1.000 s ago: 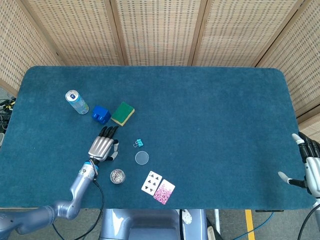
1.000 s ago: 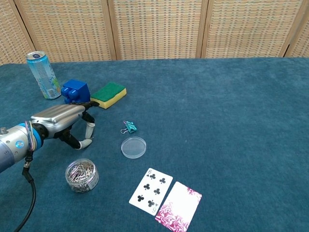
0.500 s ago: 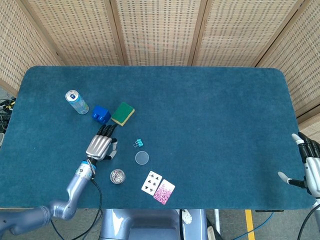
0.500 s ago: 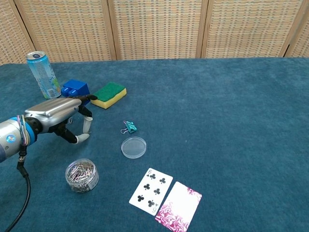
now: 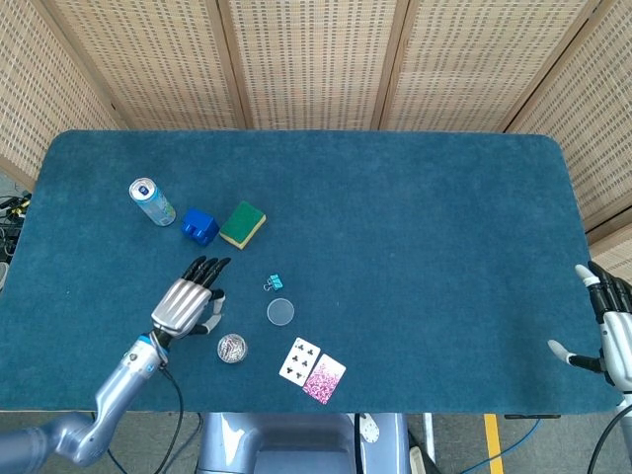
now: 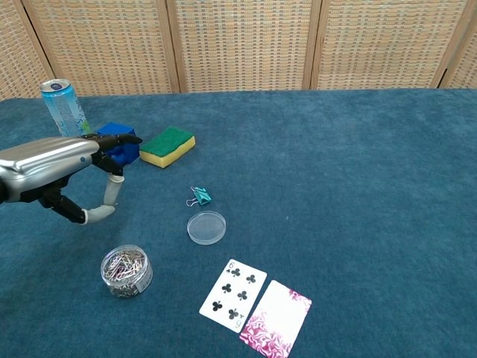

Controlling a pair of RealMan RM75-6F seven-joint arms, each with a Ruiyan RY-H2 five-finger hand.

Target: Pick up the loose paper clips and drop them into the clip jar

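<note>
While the left hand [image 6: 56, 168] is held pinched shut above the cloth, drawn back toward the near left since a second ago, the clip jar [image 6: 126, 270] is seen uncapped and filled with paper clips [image 6: 124, 264]. Its clear lid [image 6: 206, 227] lies apart beside a teal binder clip [image 6: 200, 196]. At the right edge, the right hand [image 5: 610, 331] is kept open, empty.
</note>
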